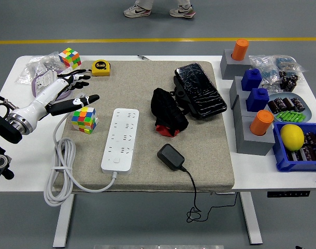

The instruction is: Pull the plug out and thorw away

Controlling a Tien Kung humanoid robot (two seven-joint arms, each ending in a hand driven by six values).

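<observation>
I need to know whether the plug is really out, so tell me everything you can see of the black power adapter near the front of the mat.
The black power adapter is a rounded, matte, plastic-looking block lying flat on the beige mat, apart from the white power strip and plugged into nothing. Its thin black cable runs off the mat's near edge and hangs below the table in a loose loop. Neither hand touches it.

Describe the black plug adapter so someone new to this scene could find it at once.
Start from the beige mat covering the middle of the white table. The black plug adapter lies near the mat's front edge, right of the white power strip, unplugged. Unlike the black items behind it, it trails a thin black cable over the table's near edge.
</observation>
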